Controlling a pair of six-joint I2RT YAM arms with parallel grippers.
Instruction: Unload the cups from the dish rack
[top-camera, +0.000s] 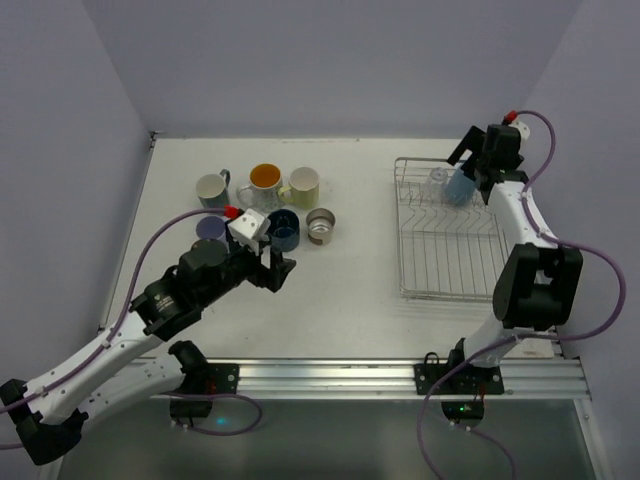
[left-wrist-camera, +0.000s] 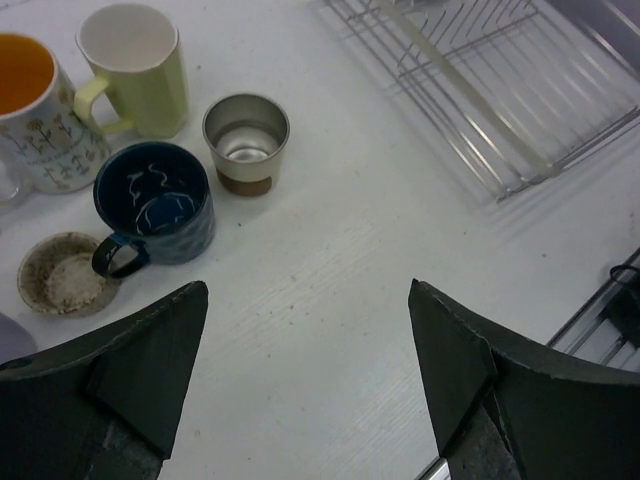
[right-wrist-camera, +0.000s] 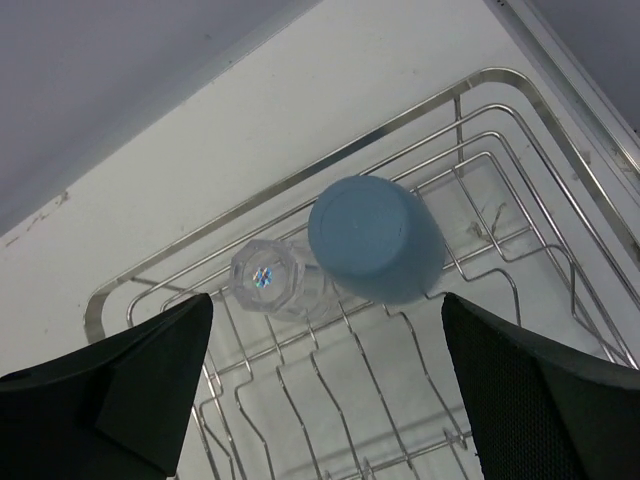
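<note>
The silver wire dish rack (top-camera: 440, 268) stands at the right. A light blue cup (top-camera: 459, 187) lies upside down at its far end, and a clear glass (top-camera: 438, 178) lies next to it. My right gripper (top-camera: 470, 165) hovers open above them. In the right wrist view the blue cup (right-wrist-camera: 375, 238) and the glass (right-wrist-camera: 268, 280) lie on the tines between my open fingers (right-wrist-camera: 325, 300). On the table at the left stand a grey-blue mug (top-camera: 211, 188), an orange-lined mug (top-camera: 264, 180), a cream mug (top-camera: 303, 184), a navy mug (top-camera: 284, 229), a metallic tumbler (top-camera: 321, 224) and a lavender cup (top-camera: 209, 229). My left gripper (top-camera: 278, 270) is open and empty just in front of them.
The left wrist view shows the navy mug (left-wrist-camera: 155, 205), the metallic tumbler (left-wrist-camera: 246, 140), the cream mug (left-wrist-camera: 135, 65), the orange-lined mug (left-wrist-camera: 30, 105), a low beige cup (left-wrist-camera: 62, 272) and the rack's near corner (left-wrist-camera: 500, 100). The table's metal front rail (top-camera: 400, 375) runs below the arms.
</note>
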